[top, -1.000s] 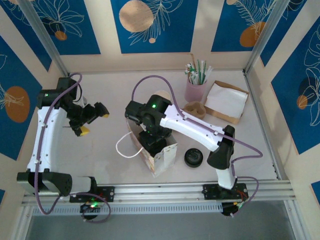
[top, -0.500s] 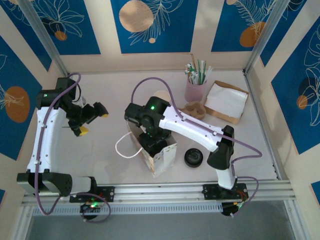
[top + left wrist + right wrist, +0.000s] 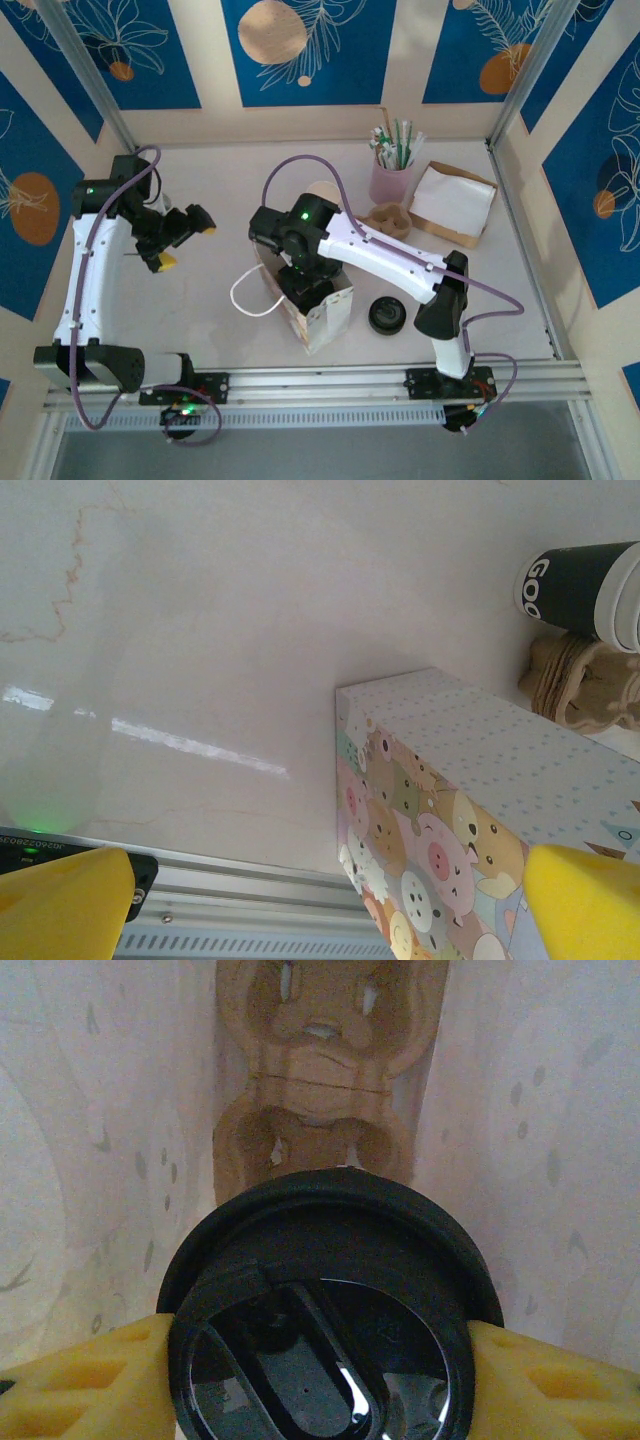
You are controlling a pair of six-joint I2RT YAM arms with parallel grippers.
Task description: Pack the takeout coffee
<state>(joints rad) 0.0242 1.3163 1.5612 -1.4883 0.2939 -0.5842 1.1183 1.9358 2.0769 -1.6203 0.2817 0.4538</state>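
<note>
I judge the packing nearly done. The takeout coffee [image 3: 325, 1300] is inside the paper bag [image 3: 325, 315], and the right claw [image 3: 320, 1360], partly closed, grips its glossy round black lid. The cup body is hidden. Only setting down and release are left. The left claw [image 3: 190, 245], at 9 o'clock of the bag, is wide open and empty.

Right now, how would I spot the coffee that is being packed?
Find the cartoon-printed paper bag in the middle of the table. Inside it, the right gripper clamps the takeout coffee, black lid upward. The other black disc sits outside, right of the bag.
</note>
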